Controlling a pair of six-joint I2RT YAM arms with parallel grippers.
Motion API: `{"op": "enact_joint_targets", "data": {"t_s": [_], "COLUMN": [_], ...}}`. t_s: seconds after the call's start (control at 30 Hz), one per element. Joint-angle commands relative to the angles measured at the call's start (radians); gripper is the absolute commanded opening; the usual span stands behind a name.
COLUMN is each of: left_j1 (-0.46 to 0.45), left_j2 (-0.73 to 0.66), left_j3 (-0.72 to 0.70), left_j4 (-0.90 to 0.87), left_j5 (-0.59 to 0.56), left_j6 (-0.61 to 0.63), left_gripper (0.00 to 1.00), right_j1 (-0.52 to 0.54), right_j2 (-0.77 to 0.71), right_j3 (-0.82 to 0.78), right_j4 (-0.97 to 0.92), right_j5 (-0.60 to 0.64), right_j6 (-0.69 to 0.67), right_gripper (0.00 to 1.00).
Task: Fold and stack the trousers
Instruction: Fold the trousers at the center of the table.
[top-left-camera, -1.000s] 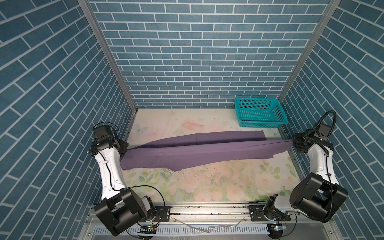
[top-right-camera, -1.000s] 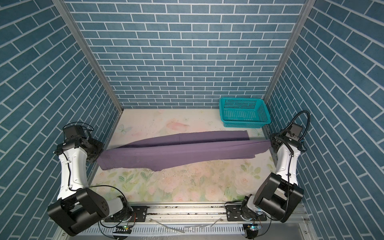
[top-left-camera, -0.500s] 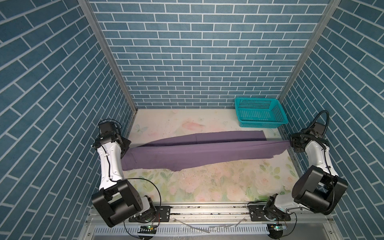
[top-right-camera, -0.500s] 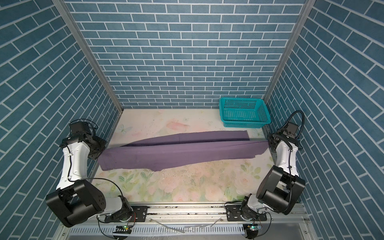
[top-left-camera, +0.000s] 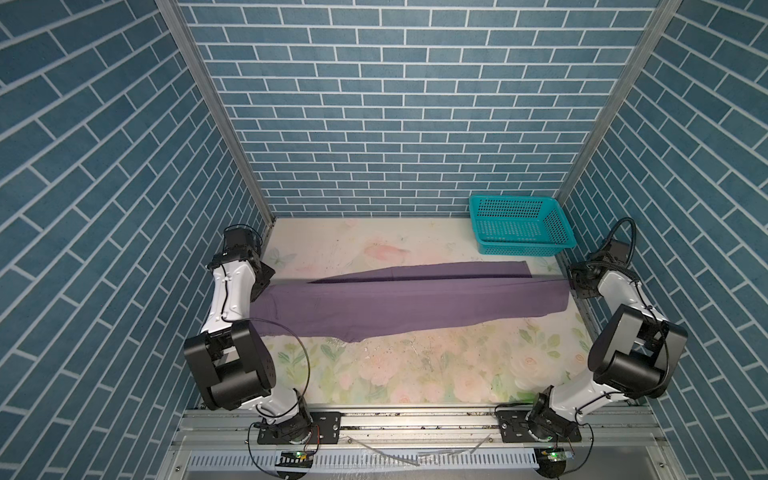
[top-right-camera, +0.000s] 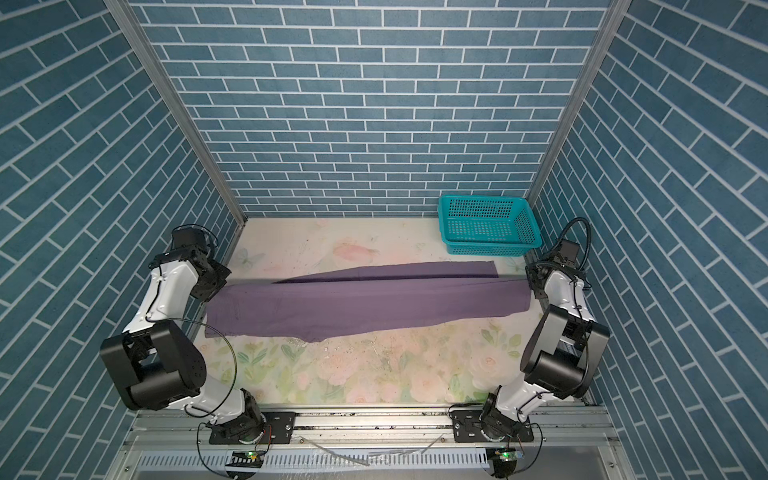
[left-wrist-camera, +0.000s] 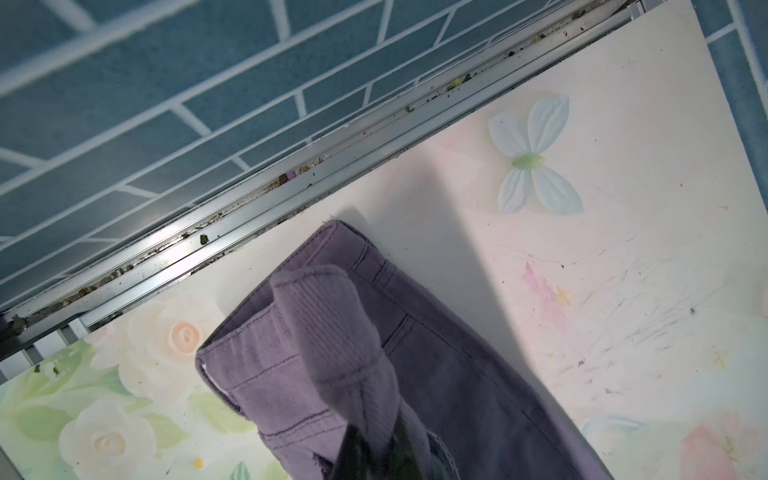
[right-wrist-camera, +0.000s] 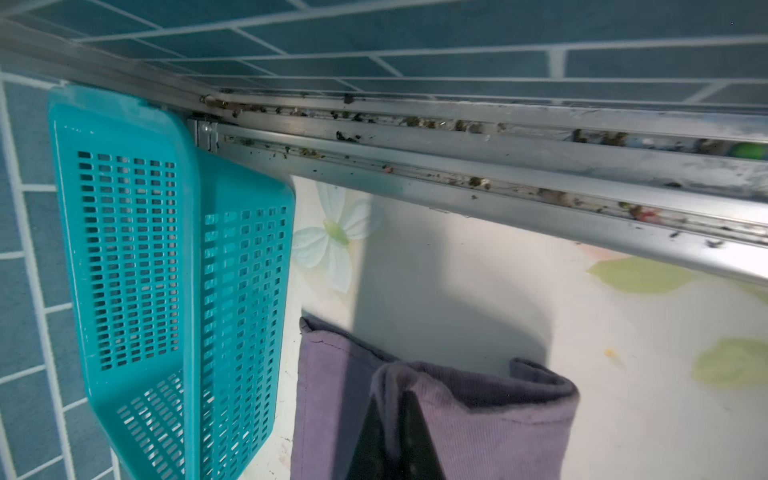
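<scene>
Left pincer (left-wrist-camera: 378, 449), right pincer (right-wrist-camera: 392, 432) gripping trousers (top-left-camera: 415, 303), waistband seams (left-wrist-camera: 266, 370) only from left wrist

place: robot lab test cell (a staged booth, no real room) | walls: brick-print panels (top-left-camera: 374, 124) on aluminium posts (top-left-camera: 217, 104) | floor: floral-print tabletop (top-left-camera: 395, 374) | near edge: left arm (top-left-camera: 228, 291) and right arm (top-left-camera: 619, 291) bolted to a metal rail (top-left-camera: 415, 424), circuit boards (top-left-camera: 296, 456) exposed

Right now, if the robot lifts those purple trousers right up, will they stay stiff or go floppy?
Probably floppy: the trousers sag onto the table between the two held ends. Likely light, since small pinches hold them. Probably not slippery; the cloth looks ribbed.
</scene>
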Motion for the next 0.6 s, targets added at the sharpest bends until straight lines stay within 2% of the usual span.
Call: {"op": "enact_joint_targets", "data": {"t_s": [0.0, 0.27, 0.57], "left_j1": [0.017, -0.008, -0.022], "left_j2": [0.049, 0.184, 0.267], "left_j3": [0.051, 0.101, 0.103], "left_j4": [0.098, 0.123, 0.171], "left_j5": [-0.17, -0.16, -0.149], "left_j6": [-0.005, 0.005, 0.004], "left_gripper": [0.0, 0.0, 0.0], "right_j1": [-0.007, 0.029, 0.06], "right_j2": [0.061, 0.198, 0.284], "right_j3": [0.101, 0.169, 0.182], "right_j4": [0.175, 0.198, 0.223], "right_j5": [0.172, 0.192, 0.198], "right_j6": [-0.017, -0.02, -0.027], "right_gripper": [0.0, 0.0, 0.0]}}
